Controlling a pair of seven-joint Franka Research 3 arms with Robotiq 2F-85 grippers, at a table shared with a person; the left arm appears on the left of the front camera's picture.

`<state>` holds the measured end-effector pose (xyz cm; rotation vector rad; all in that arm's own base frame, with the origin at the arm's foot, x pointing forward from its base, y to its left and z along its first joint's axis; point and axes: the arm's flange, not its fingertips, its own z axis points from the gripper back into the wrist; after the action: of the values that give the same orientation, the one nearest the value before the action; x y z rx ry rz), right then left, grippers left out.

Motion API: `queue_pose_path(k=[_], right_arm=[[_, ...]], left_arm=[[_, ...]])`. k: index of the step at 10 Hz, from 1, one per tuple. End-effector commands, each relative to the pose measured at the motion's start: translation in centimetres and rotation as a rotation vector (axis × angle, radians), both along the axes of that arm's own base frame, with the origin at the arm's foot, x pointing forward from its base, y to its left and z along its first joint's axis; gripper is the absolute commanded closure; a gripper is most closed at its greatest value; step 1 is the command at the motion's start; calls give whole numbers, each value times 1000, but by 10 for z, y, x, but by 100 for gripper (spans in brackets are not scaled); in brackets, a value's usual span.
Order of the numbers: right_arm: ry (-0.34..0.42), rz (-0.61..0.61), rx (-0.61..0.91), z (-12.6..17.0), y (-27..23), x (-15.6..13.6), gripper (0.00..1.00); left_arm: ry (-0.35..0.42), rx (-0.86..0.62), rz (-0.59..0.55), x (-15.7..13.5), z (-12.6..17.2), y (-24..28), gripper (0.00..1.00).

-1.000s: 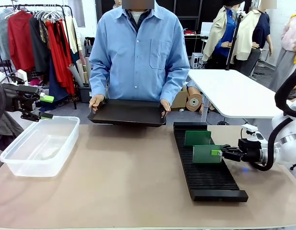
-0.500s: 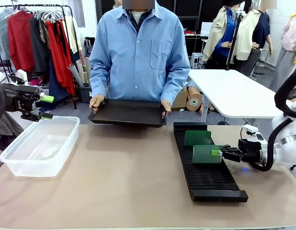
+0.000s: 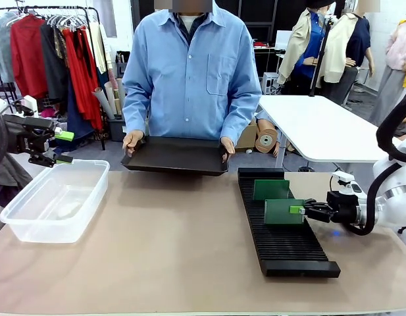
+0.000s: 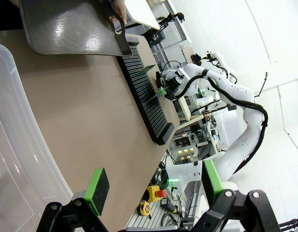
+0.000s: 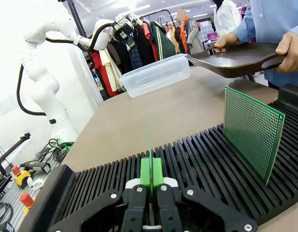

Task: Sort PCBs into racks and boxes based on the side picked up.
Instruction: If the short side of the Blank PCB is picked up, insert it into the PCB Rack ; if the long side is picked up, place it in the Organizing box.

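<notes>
The long black slotted rack [image 3: 285, 230] lies at the right of the table. Two green PCBs stand upright in it: a far one [image 3: 270, 189] and a nearer one [image 3: 281, 212]. My right gripper [image 3: 299, 210] is shut on the nearer PCB's right edge; in the right wrist view that board [image 5: 150, 140] shows edge-on between the shut fingers, with the other PCB [image 5: 252, 130] standing to the right. My left gripper [image 3: 63, 147] hangs open and empty above the far left corner of the clear box [image 3: 54, 201]; its green pads [image 4: 96, 186] are spread wide.
Across the table a person holds a shallow black tray [image 3: 176, 156] by both ends just above the far table edge. A white table [image 3: 318, 128] stands behind at the right. Bare brown tabletop [image 3: 170, 243] lies between box and rack.
</notes>
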<state>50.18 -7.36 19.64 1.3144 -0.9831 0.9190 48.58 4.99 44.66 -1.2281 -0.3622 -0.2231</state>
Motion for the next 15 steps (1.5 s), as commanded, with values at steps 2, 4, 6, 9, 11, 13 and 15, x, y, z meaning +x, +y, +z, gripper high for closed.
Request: queue_pose_path(k=[2, 4, 6, 9, 11, 13, 15], right_arm=[[0, 1, -5, 0, 0, 0, 100], [0, 1, -5, 0, 0, 0, 100], [0, 0, 0, 0, 0, 0, 100], [-34, -21, -34, -5, 7, 2, 100], [-44, -30, -46, -6, 8, 2, 95], [-52, -39, -33, -1, 9, 3, 56], [-62, -40, -18, 4, 12, 6, 16]], left_arm=[[9, -2, 9, 0, 2, -1, 0], [9, -2, 9, 0, 2, -1, 0], [9, -2, 9, 0, 2, -1, 0], [9, -2, 9, 0, 2, -1, 0], [9, -2, 9, 0, 2, -1, 0], [9, -2, 9, 0, 2, -1, 0], [9, -2, 9, 0, 2, -1, 0]])
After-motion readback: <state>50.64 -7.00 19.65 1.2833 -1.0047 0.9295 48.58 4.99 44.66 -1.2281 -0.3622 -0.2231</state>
